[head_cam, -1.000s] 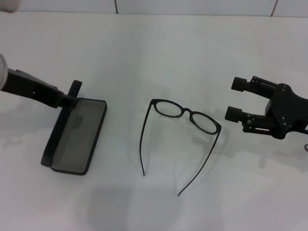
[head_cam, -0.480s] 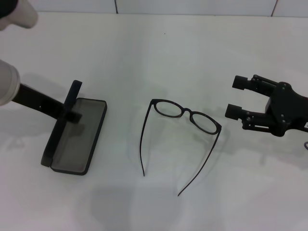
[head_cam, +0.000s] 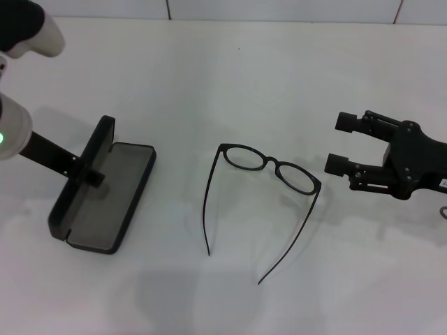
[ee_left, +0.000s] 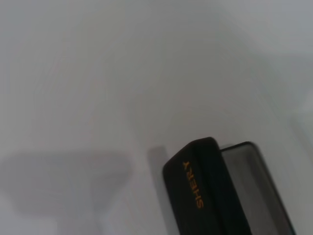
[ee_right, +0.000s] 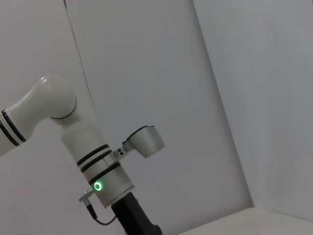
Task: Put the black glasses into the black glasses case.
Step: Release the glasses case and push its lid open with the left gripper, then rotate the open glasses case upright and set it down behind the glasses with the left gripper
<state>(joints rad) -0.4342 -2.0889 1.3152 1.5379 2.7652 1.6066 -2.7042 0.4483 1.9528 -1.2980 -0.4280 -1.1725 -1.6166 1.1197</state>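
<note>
Currently: case-opening step; glasses not yet picked up.
Left pincer (head_cam: 94,174) is at the raised lid of the black glasses case (head_cam: 105,202); whether it is apart or together cannot be told. Black glasses (head_cam: 269,167) lie unfolded on the table (head_cam: 230,77), right of the case. Right pincer (head_cam: 342,143), apart, hovers right of the glasses; next it must grasp the frame. Lid reads "SHERY".

The black glasses case (head_cam: 102,190) lies open at the frame's left, the left gripper (head_cam: 93,174) at its raised lid. The black glasses (head_cam: 262,197) lie at centre on the table (head_cam: 230,77). The right gripper (head_cam: 341,143) sits at the right edge, just beside them.
</note>
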